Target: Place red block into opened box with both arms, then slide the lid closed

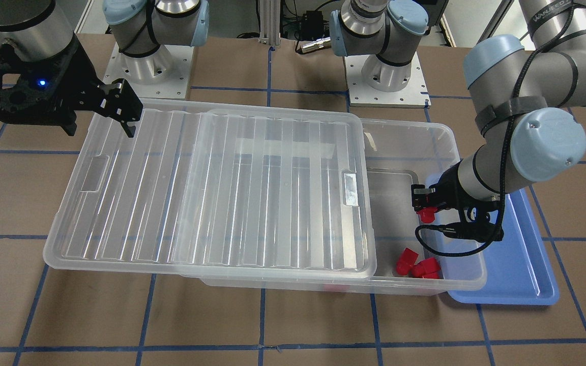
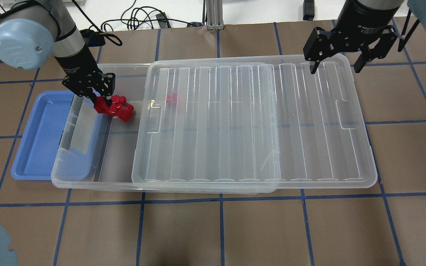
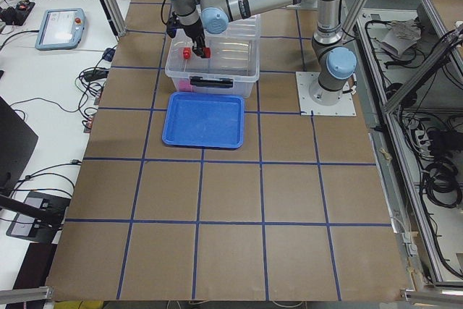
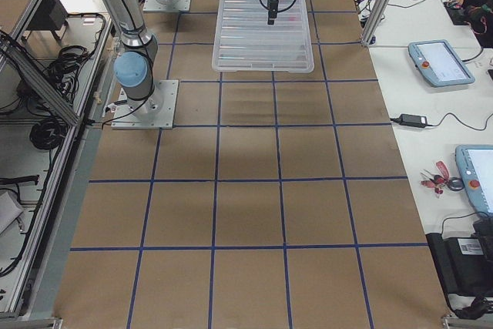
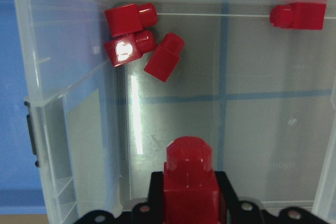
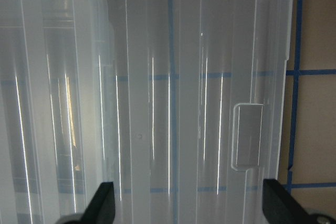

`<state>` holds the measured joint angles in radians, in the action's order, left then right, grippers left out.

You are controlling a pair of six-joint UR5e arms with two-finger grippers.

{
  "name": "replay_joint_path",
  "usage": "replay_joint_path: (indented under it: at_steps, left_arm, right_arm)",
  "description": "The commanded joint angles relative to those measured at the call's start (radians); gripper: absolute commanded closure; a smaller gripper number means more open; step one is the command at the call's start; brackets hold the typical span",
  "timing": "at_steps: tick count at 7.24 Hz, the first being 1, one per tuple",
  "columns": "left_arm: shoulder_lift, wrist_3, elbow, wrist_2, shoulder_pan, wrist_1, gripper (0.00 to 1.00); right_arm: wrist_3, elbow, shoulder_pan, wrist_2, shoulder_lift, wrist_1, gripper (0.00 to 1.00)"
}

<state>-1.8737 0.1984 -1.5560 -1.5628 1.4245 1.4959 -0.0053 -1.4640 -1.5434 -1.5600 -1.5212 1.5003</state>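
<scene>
My left gripper (image 2: 100, 96) is shut on a red block (image 2: 101, 105) and holds it over the uncovered end of the clear box (image 2: 72, 177). In the left wrist view the held red block (image 5: 189, 182) sits between the fingers, stub forward, above the box floor. Several more red blocks (image 5: 139, 40) lie in one corner of the box, and one (image 2: 171, 98) shows under the ribbed clear lid (image 2: 253, 122). The lid covers most of the box and overhangs its other end. There, my right gripper (image 2: 337, 64) hangs open above the lid's far corner, holding nothing.
A shallow blue tray (image 2: 39, 136) lies beside the open end of the box, below my left arm. Brown table with blue tape lines (image 2: 220, 229) surrounds the box. Both arm bases (image 1: 150, 71) stand behind it.
</scene>
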Motion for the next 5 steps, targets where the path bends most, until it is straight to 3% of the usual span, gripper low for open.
replay_joint_path:
  at_steps: [1,5]
  left_arm:
    - [-0.001,0.025,-0.108,-0.002,-0.006,-0.144,1.00]
    - [-0.030,0.073,-0.159,0.000,-0.035,-0.187,1.00]
  right_arm:
    - [-0.001,0.001,0.000,0.000,0.000,-0.002,0.00]
    - [0.001,-0.009,0.000,0.000,-0.004,-0.002,0.00]
